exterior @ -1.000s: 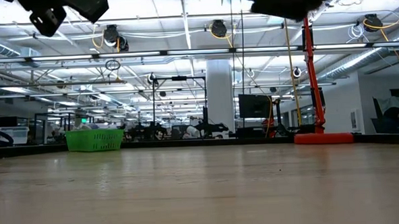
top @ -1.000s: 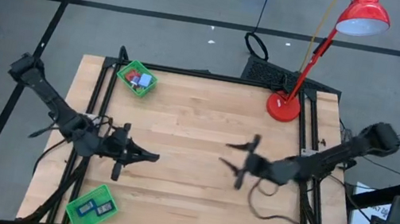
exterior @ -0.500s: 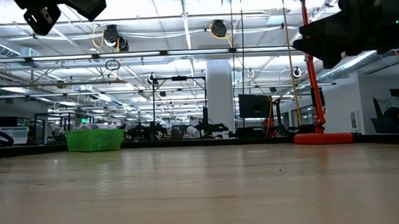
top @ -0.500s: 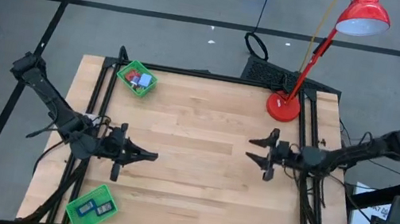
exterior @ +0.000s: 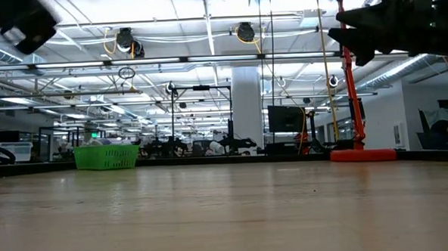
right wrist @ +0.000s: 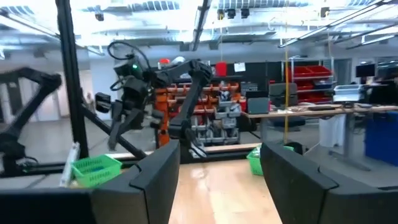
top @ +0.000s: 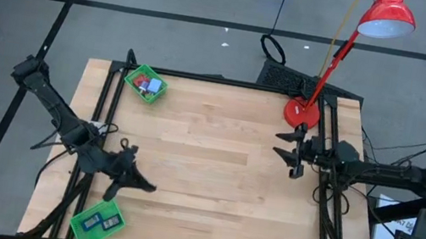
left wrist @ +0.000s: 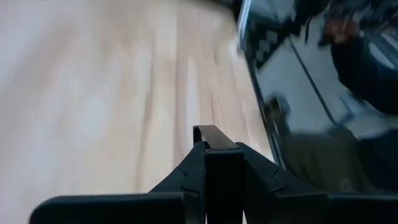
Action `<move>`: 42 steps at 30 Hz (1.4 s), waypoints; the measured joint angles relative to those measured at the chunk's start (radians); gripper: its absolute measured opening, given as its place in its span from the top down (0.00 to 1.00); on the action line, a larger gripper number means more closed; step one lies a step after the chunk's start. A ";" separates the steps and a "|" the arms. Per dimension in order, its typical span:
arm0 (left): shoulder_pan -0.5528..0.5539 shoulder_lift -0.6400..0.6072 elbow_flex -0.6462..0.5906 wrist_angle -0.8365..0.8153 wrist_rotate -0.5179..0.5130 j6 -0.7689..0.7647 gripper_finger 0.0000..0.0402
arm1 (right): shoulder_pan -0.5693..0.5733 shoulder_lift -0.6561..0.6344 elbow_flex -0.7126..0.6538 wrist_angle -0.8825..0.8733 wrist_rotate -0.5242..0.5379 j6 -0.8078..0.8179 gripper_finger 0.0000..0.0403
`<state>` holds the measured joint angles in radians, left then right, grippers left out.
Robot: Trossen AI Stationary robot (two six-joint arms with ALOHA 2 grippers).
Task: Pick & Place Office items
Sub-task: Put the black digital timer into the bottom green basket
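Small red and light-blue office items [top: 148, 84] lie in a green tray [top: 146, 84] at the table's far left corner. Dark rectangles [top: 100, 221] lie in a second green tray [top: 98, 221] at the near left corner. My left gripper [top: 149, 186] hangs shut above the wood, just beyond the near tray, pointing toward the near right; nothing shows between its fingers [left wrist: 214, 146]. My right gripper [top: 280, 145] stands open and empty above the right side of the table, close to the lamp's base, its fingers [right wrist: 158, 171] pointing across toward the left arm.
A red desk lamp stands with its base [top: 302, 114] at the far right corner, its head [top: 386, 18] out beyond the table. A black frame rail [top: 323, 154] runs along the right edge and another along the left. Bare wood [top: 213, 171] lies between the arms.
My right gripper has drawn back from the table's middle toward the right edge and the lamp base, staying open. My left gripper has swung from pointing right to pointing toward the near right, its tip nearer the near tray, still shut.
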<state>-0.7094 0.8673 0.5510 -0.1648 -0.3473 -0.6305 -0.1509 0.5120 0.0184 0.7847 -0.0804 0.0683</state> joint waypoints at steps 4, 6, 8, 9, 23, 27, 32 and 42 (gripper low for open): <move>-0.022 0.001 0.000 -0.158 0.126 -0.249 0.86 | 0.000 -0.016 -0.001 -0.047 0.000 -0.059 0.47; -0.044 0.004 0.000 -0.229 0.181 -0.378 0.86 | 0.000 -0.014 -0.001 -0.077 0.000 -0.071 0.47; -0.075 0.003 0.000 -0.253 0.226 -0.489 0.86 | 0.000 -0.009 -0.002 -0.095 0.000 -0.080 0.47; -0.095 0.003 0.000 -0.252 0.246 -0.539 0.86 | 0.000 -0.008 -0.002 -0.097 0.000 -0.081 0.46; -0.431 0.033 0.000 -0.270 0.178 -1.083 0.86 | 0.000 -0.007 -0.003 -0.109 0.000 -0.081 0.47; -0.468 0.088 0.000 -0.249 0.155 -1.161 0.83 | 0.000 -0.007 -0.003 -0.109 0.000 -0.081 0.46; -0.477 0.141 0.000 -0.219 0.143 -1.163 0.66 | 0.000 -0.007 -0.003 -0.109 0.000 -0.081 0.47; -0.463 0.099 0.000 -0.204 0.067 -1.104 0.43 | 0.000 -0.007 -0.004 -0.109 0.000 -0.081 0.46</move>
<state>-1.1722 0.9659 0.5510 -0.3689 -0.2807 -1.7348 -0.1509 0.5049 0.0147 0.6758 -0.0803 -0.0124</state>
